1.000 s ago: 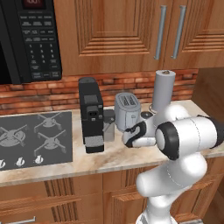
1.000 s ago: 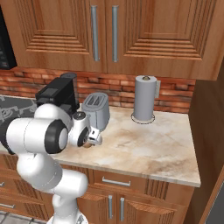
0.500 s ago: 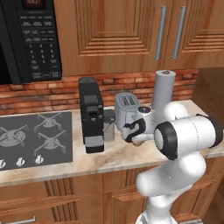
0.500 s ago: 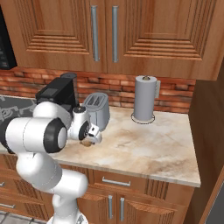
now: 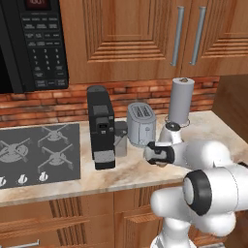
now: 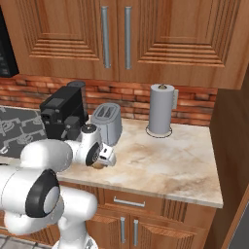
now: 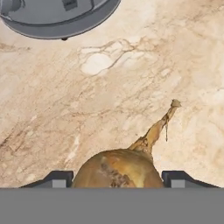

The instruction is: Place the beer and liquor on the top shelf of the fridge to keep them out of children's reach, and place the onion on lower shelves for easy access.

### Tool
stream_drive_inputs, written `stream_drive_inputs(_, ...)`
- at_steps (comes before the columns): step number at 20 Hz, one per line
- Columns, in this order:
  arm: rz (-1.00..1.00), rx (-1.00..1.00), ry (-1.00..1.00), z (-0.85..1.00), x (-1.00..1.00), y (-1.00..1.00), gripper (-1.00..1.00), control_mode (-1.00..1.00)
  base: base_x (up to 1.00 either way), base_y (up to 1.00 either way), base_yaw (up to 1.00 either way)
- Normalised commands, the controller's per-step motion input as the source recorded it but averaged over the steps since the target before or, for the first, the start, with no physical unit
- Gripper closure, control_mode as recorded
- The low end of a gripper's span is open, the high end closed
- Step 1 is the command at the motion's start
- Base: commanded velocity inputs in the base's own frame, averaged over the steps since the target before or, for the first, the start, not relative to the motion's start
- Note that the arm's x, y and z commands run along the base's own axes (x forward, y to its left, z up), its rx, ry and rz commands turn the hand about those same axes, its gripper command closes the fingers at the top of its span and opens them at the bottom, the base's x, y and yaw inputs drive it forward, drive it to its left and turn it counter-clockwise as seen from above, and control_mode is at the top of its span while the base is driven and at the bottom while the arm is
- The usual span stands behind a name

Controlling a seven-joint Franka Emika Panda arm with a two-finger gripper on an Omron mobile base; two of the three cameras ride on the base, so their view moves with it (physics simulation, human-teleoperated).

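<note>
The onion (image 7: 116,168), a tan-yellow bulb with a thin dry stem pointing up and to the right, sits between my two fingertips in the hand view. It fills the gap from one dark tip to the other. My gripper (image 7: 116,178) is shut on it, a little above the marble counter (image 7: 52,109). In the base views the gripper (image 5: 154,154) (image 6: 105,157) hangs over the counter's front part, just in front of the toaster (image 5: 140,123).
A black coffee machine (image 5: 100,126) stands left of the toaster (image 6: 108,124), a paper towel roll (image 5: 180,100) behind and to the right. The cooktop (image 5: 38,152) lies at left under the microwave (image 5: 29,43). Wooden cabinets hang above. A grey rounded appliance (image 7: 57,17) lies ahead.
The arm has folded lower, its big elbow joint dropping toward the counter's front edge. The gripper drifted slightly right, jaws unchanged around the onion.
</note>
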Motion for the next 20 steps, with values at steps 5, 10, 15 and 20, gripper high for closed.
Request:
stream_drive_inputs(5,0.00,0.00,-0.11,0.59,-0.65,-0.28,1.00,-1.00,0.00,0.00,0.00)
stream_drive_inputs(10,0.00,0.00,-0.12,0.90,-0.48,-0.08,1.00,-1.00,0.00,0.00,0.00)
stream_drive_inputs(15,0.00,-0.01,-0.02,0.72,-0.56,0.00,1.00,-1.00,0.00,0.00,0.00)
stream_drive_inputs(20,0.00,-0.02,0.00,0.69,-0.60,0.00,1.00,-1.00,0.00,0.00,0.00)
